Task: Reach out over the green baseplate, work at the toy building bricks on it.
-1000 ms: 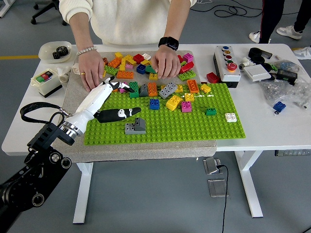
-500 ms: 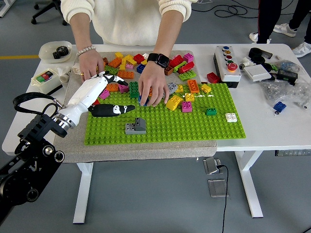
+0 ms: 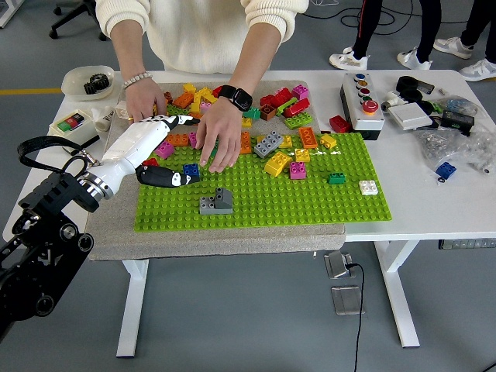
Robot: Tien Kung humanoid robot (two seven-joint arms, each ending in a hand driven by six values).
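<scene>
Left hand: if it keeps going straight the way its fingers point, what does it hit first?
Probably the person's hand just ahead of the left hand's black fingertips, with the blue brick beside the lower finger; height above the green baseplate is unclear.

White-shelled left hand (image 3: 147,147) with black fingers on a black arm (image 3: 43,232) (looped cable, seemingly).
</scene>
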